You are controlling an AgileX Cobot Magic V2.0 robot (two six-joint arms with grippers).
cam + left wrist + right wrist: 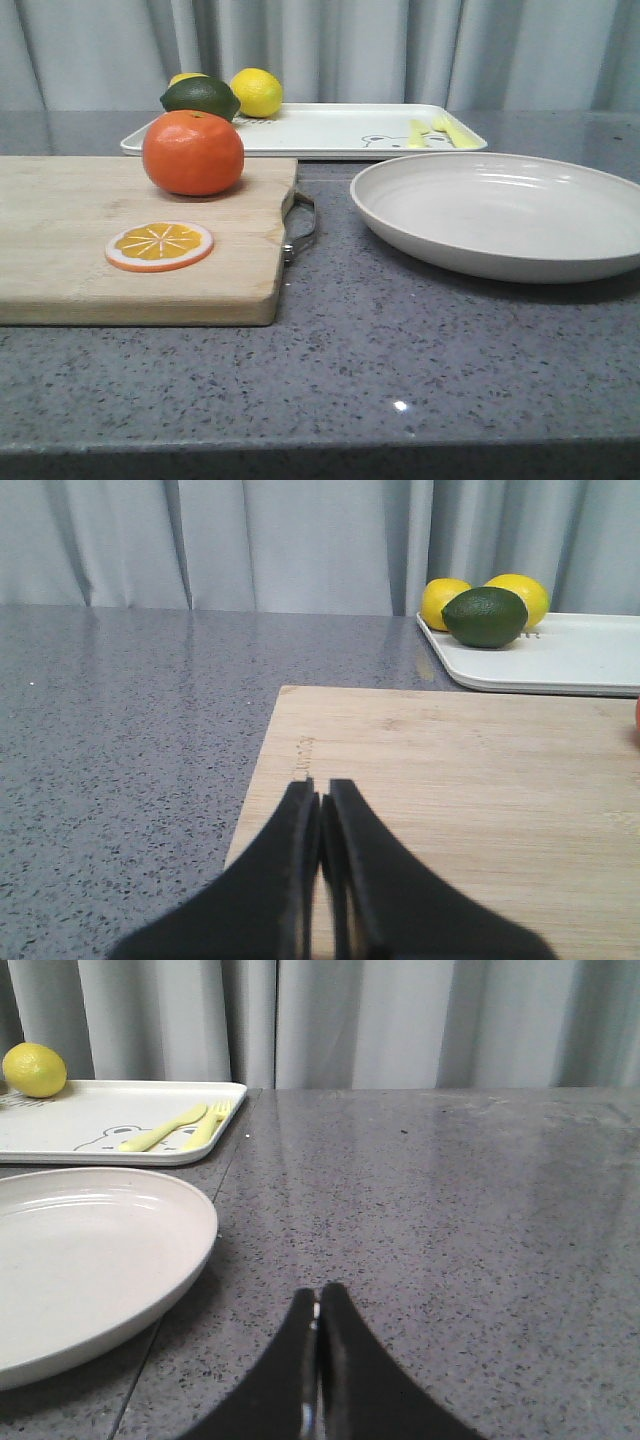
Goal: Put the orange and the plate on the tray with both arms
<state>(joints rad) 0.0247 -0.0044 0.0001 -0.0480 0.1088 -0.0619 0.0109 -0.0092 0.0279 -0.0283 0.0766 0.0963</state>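
- The left gripper [320, 805] has its fingers pressed together on nothing, low over the near edge of the wooden cutting board [450, 800].
- The orange [193, 152] sits on that board ahead of the left gripper and toward its right, with an orange slice [160, 246] nearer on the same board.
- The right gripper [318, 1305] is likewise closed and empty, above bare grey countertop [450, 1210].
- The plate [80, 1260] rests on the counter just to the right gripper's left.
- The tray [330, 135] lies beyond both grippers, carrying lemons [257, 92], a lime [201, 97] and yellow cutlery [175, 1128].
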